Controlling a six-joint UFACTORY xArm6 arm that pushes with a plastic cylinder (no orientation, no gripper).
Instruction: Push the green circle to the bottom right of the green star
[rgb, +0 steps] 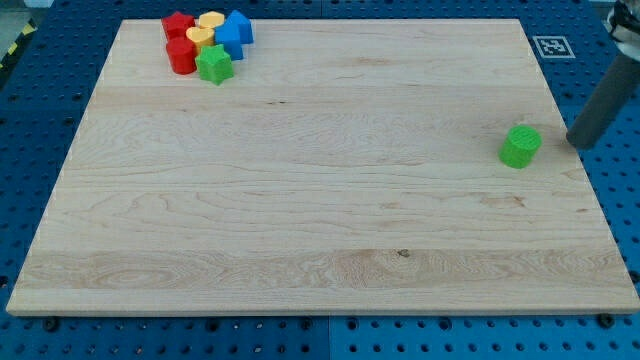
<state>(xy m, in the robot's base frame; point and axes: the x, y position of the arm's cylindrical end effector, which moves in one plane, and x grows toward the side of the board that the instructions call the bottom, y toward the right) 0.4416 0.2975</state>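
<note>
The green circle (520, 146), a short green cylinder, stands alone near the right edge of the wooden board. The green star (214, 65) sits at the view's top left, at the lower right of a tight cluster of blocks. My tip (578, 144) is at the board's right edge, just to the right of the green circle, with a small gap between them. The rod slants up towards the view's top right.
The cluster at the top left also holds a red block (178, 24), a red cylinder (181, 56), a yellow block (210, 20), a second yellow block (200, 37) and a blue block (235, 31). The wooden board (320, 200) lies on a blue pegboard table.
</note>
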